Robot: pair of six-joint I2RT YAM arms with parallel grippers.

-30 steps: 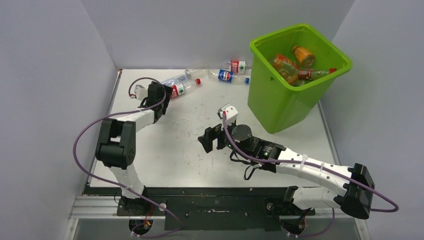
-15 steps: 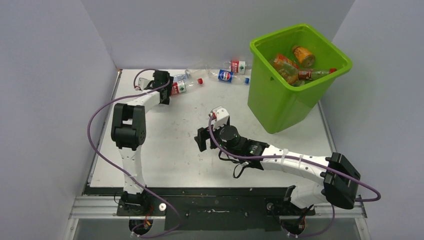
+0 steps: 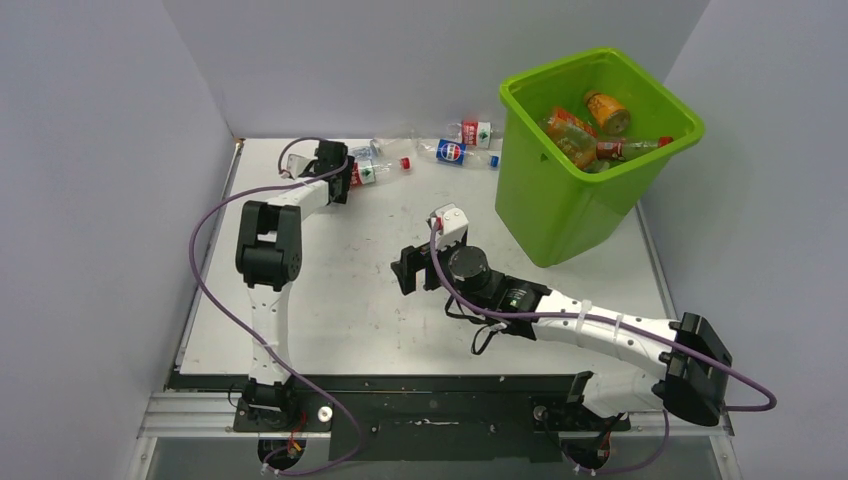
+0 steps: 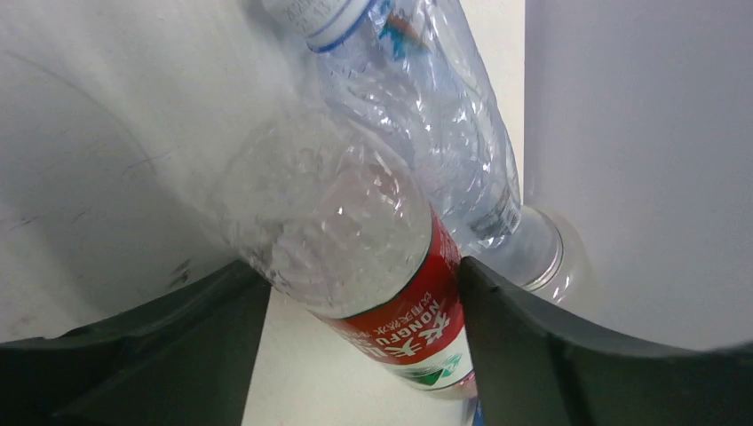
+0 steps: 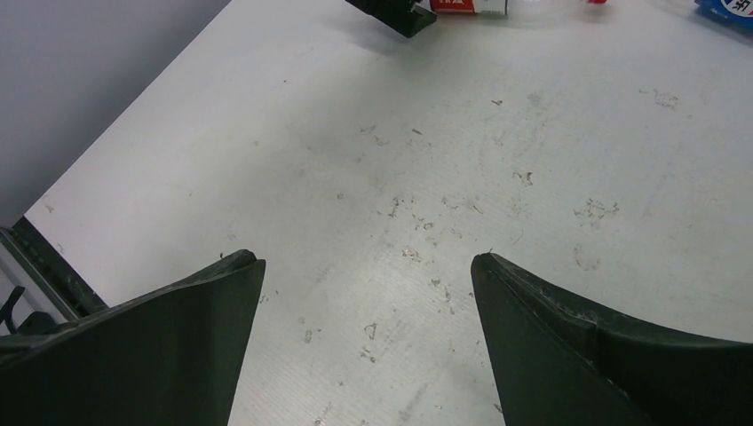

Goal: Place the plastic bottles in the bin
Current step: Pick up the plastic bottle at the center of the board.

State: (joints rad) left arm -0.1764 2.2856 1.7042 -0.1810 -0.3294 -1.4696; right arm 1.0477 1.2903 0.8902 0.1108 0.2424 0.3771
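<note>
Plastic bottles (image 3: pixel 455 152) lie along the upper edge of the bench (image 3: pixel 340 290), several already in the green bin (image 3: pixel 560 210); left jaws straddle the red-labelled bottle (image 4: pixel 355 257) crosswise for a lift — gripping or not, I cannot tell; right jaws gape, empty.

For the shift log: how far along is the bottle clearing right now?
Done: several bottles lie in the bin. In hand: the left gripper straddles a red-label bottle on the table; the right gripper is open, empty. Left: that one, two clear bottles, a Pepsi bottle, a second red-label bottle.
</note>
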